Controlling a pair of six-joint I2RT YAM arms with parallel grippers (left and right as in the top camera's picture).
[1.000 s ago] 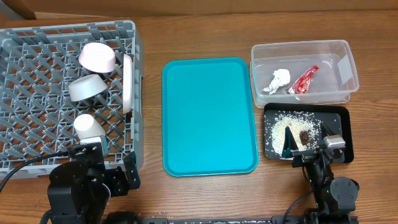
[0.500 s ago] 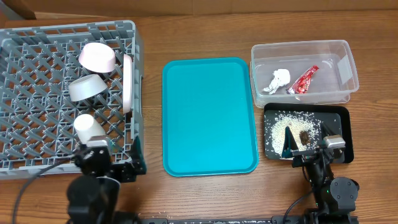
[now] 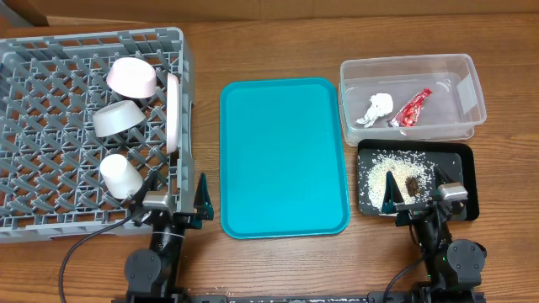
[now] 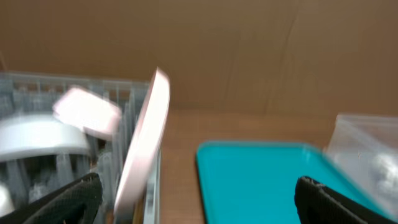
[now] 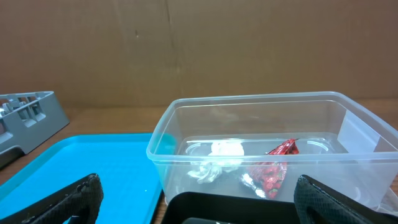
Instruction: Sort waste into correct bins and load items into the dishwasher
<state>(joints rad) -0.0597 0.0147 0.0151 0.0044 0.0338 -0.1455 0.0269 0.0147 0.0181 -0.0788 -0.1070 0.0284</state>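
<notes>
Plate (image 3: 173, 111) stands on edge at the right wall of the dish rack (image 3: 93, 35), at 12 o'clock from your left gripper (image 3: 174, 197), long axis running 12 to 6, so this arm is the nearer one, its jaws wide apart and holding nothing.

Lab test bench — wooden table (image 3: 278, 269), cardboard backdrop (image 5: 186, 43)

No readable text anywhere
The red snack wrapper (image 3: 410, 108) inside the clear tub (image 3: 404, 60) shows no legible print (too small to tell).
</notes>
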